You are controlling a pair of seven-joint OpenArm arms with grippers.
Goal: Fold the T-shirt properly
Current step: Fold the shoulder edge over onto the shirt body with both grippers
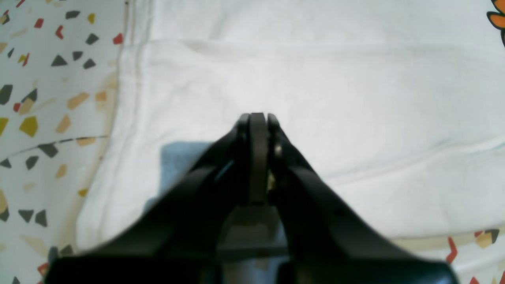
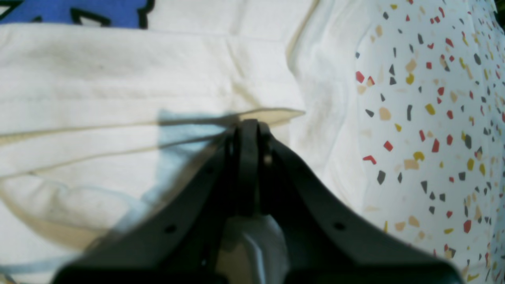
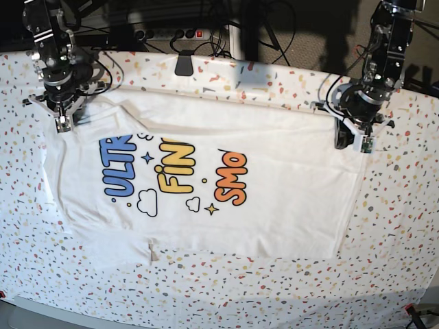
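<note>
T-shirt (image 3: 206, 185) spread print-up across the speckled table (image 3: 384, 274), blue, yellow and orange lettering showing. Left gripper (image 1: 257, 117) down on the plain white hem end, jaws pressed fully together, fabric beneath and ahead of the tips; cannot tell if cloth is pinched. Right gripper (image 2: 247, 124) at the collar-side corner, jaws fully together too, a raised fold edge right at the tips, blue print beyond.
</note>
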